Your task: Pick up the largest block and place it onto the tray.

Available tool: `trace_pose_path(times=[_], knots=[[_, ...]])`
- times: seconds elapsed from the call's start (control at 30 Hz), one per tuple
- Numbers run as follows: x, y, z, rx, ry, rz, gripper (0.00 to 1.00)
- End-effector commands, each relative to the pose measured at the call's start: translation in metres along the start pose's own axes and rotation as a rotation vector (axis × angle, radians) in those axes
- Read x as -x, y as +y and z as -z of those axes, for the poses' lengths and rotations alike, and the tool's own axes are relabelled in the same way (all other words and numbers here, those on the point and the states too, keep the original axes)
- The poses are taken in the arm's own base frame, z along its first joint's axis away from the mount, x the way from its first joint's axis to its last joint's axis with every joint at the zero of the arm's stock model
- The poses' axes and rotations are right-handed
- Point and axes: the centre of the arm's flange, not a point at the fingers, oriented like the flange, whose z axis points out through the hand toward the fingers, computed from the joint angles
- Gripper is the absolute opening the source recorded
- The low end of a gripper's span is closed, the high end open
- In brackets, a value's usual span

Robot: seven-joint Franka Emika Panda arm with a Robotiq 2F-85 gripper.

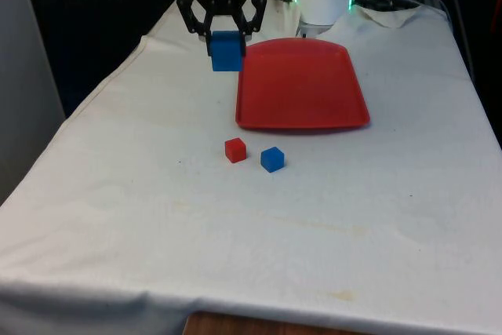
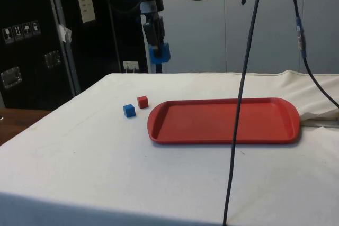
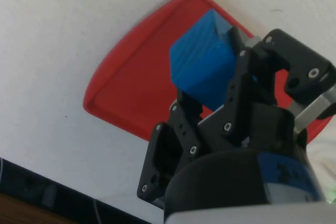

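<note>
A large blue block hangs in the air, held by my black gripper, which is shut on it. In the side view the large blue block sits well above the cloth, beyond the red tray's left end. In the front view the block is just off the red tray's far left corner. The wrist view has the large blue block between the fingers, with the red tray below it.
A small red block and a small blue block lie side by side on the cloth in front of the tray. A black cable hangs across the side view.
</note>
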Motion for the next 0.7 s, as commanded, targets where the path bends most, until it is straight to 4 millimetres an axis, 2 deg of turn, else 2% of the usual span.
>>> trace_pose_path(times=[0.0,0.03,0.3,0.33,0.37,0.67], knots=[[0.0,-0.001,-0.001,-0.001,0.002,0.001,0.0],[0.01,-0.002,-0.003,0.003,0.023,-0.001,0.0],[0.015,-0.005,-0.012,-0.001,0.049,0.001,0.0],[0.005,-0.005,-0.012,-0.01,0.035,0.002,0.0],[0.015,-0.006,-0.013,-0.001,0.05,0.002,0.0],[0.02,-0.004,-0.017,0.008,0.07,0.002,0.0]])
